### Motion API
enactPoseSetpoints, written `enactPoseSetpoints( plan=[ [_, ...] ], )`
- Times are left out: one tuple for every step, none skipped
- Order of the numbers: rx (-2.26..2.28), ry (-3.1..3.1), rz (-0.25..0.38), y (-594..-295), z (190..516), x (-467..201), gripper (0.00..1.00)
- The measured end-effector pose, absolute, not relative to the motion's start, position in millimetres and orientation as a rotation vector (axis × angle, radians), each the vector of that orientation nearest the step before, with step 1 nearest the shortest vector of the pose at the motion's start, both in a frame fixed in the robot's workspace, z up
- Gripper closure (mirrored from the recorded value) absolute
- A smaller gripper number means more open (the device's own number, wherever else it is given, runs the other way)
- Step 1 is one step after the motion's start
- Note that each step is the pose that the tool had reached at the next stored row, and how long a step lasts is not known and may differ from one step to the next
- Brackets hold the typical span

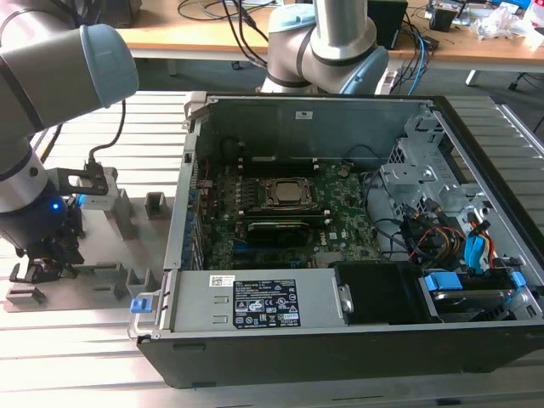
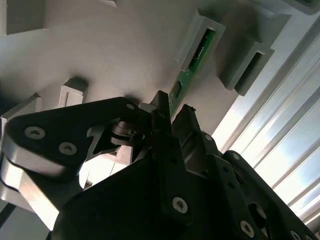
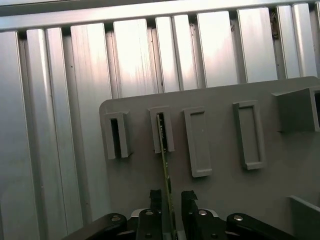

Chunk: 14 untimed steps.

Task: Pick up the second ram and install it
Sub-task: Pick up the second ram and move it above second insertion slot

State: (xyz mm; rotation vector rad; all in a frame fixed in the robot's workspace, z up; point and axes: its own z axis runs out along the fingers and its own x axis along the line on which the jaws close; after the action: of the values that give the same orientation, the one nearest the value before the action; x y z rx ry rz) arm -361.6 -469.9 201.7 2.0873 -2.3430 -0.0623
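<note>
The second ram (image 3: pixel 164 160) is a thin green stick standing on its edge in a slot of the grey fixture tray (image 3: pixel 220 200); the second wrist view shows the ram (image 2: pixel 192 62) running from a slot block down between my fingers. My gripper (image 3: pixel 171 197) straddles the stick's near end, one black finger on each side with a small gap to the board, so it is open. In the exterior view the gripper (image 1: pixel 41 270) is low over the tray (image 1: pixel 110 276), at the exterior view's left of the computer case.
The open computer case (image 1: pixel 340 331) lies on the ribbed aluminium table (image 1: pixel 76 340), with the motherboard (image 1: pixel 340 212) and processor socket (image 1: pixel 287 192) exposed. Cables and a drive cage (image 1: pixel 425 170) fill its right side. Upright blocks (image 1: pixel 156 204) stand on the tray.
</note>
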Motion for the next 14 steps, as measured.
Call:
enactPoseSetpoints(
  plan=[
    [2.087,-2.343,-0.062,-469.9,201.2,-361.6,0.7],
    [2.087,-2.343,-0.062,-469.9,201.2,-361.6,0.7],
    [2.087,-2.343,-0.062,-469.9,201.2,-361.6,0.7],
    [2.087,-2.343,-0.062,-469.9,201.2,-361.6,0.7],
    [2.087,-2.343,-0.062,-469.9,201.1,-361.6,0.7],
    [2.087,-2.343,-0.062,-469.9,201.1,-361.6,0.71],
    [2.087,-2.343,-0.062,-469.9,201.1,-361.6,0.78],
    [2.087,-2.343,-0.062,-469.9,201.1,-361.6,0.84],
    [2.087,-2.343,-0.062,-469.9,201.1,-361.6,0.86],
    [2.087,-2.343,-0.063,-469.9,201.1,-361.6,0.86],
    [2.087,-2.343,-0.063,-469.9,201.1,-361.6,0.86],
    [2.087,-2.343,-0.063,-469.9,201.1,-361.6,0.86],
    [2.087,-2.343,-0.062,-469.9,201.1,-361.6,0.86],
    [2.087,-2.343,-0.063,-469.9,201.1,-361.6,0.86]
  ],
)
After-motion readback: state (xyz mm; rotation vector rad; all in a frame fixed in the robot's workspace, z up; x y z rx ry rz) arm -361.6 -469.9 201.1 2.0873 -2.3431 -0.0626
